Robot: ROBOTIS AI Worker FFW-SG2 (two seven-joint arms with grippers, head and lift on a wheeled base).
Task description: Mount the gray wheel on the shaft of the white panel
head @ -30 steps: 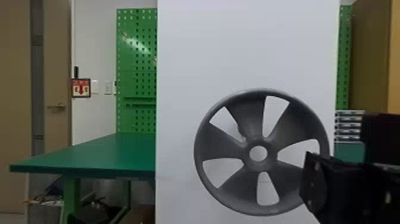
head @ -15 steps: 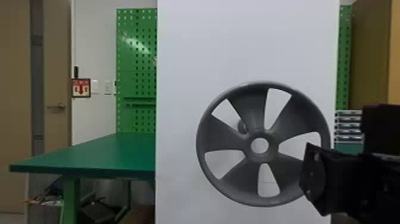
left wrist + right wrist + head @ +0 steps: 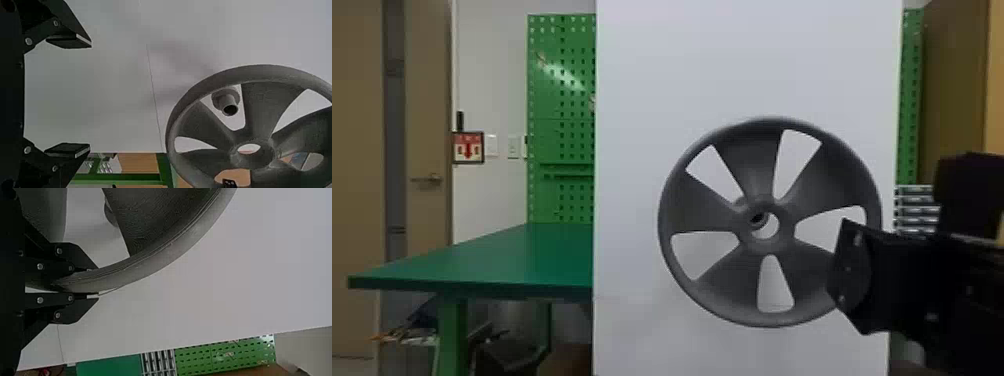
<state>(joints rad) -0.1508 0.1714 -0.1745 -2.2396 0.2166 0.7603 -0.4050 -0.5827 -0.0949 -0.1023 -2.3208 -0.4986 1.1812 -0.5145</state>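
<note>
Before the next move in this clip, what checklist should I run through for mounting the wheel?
1. Right gripper closed on the gray wheel's rim: ok.
2. Left gripper open and empty: ok.
3. Hub centered over the shaft: not ok; in the head view, the shaft sits toward the hub opening's upper left.
4. Wheel mounted on the shaft: not ok; the left wrist view shows the shaft through a spoke gap.
5. Wheel parallel to the white panel: cannot tell.

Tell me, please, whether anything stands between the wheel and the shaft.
Nothing visible does: the left wrist view shows the shaft through a gap between spokes of the wheel. The right hand grips the rim, clear of the hub.
</note>
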